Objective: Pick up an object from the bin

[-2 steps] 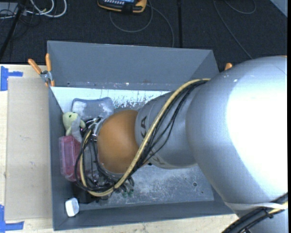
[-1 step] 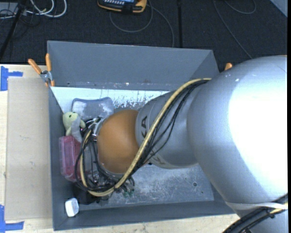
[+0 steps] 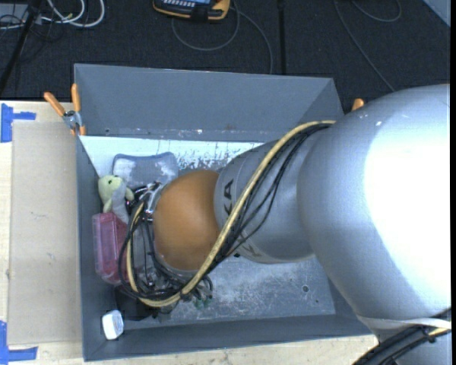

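The arm (image 3: 349,204) comes in from the right and bends down into the left half of the grey bin (image 3: 205,105). Its wrist carries one rounded orange cover (image 3: 184,219), and a bundle of black and yellow cables (image 3: 235,204) loops along it and hangs down around the dark hardware below. The end effector (image 3: 153,284) sits low under that cover, close to the bin floor near the left wall. Whether it is wide, narrow or holding something cannot be told, because the cover and cables hide it.

Five loose things can be counted in the bin, all on the left side:

- One pink box (image 3: 106,245) lies along the left wall, just beside the cable loop.
- One pale yellow-green soft toy (image 3: 111,190) sits just behind the box, touching its far end.
- One clear plastic packet (image 3: 144,166) lies flat behind the toy, toward the back wall.
- One small white piece (image 3: 112,325) rests in the near left corner, with a dark shape beside it that is too unclear to name.
- One small green bit (image 3: 202,301) shows on the floor just under the cables.

The pink box and the soft toy are nearest the end effector. Nothing can be seen in its grasp.
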{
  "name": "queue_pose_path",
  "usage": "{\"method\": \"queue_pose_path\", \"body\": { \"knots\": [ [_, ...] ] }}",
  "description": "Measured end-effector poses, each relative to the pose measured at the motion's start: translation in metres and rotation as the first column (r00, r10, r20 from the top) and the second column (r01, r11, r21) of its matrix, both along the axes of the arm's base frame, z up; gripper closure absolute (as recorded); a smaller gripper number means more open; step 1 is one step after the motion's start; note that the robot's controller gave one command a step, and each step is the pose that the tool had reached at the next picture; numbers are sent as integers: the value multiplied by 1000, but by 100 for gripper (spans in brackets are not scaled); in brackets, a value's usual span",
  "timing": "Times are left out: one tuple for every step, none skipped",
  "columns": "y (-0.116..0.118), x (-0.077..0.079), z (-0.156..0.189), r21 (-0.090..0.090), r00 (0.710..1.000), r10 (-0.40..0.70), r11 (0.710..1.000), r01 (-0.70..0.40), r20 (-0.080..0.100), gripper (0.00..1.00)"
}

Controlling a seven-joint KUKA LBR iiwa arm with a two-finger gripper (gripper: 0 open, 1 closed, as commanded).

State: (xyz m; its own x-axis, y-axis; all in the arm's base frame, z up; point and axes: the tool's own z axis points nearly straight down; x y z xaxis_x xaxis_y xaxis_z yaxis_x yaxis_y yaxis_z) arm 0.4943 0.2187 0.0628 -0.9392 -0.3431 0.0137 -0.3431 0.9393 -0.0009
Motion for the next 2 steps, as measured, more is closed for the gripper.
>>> {"method": "queue_pose_path", "body": {
  "knots": [
    [0,-1,11,-1,1000,-9,1000,9,-2,100],
    [0,0,22,-1,1000,-10,1000,10,-1,100]
  ]
}}
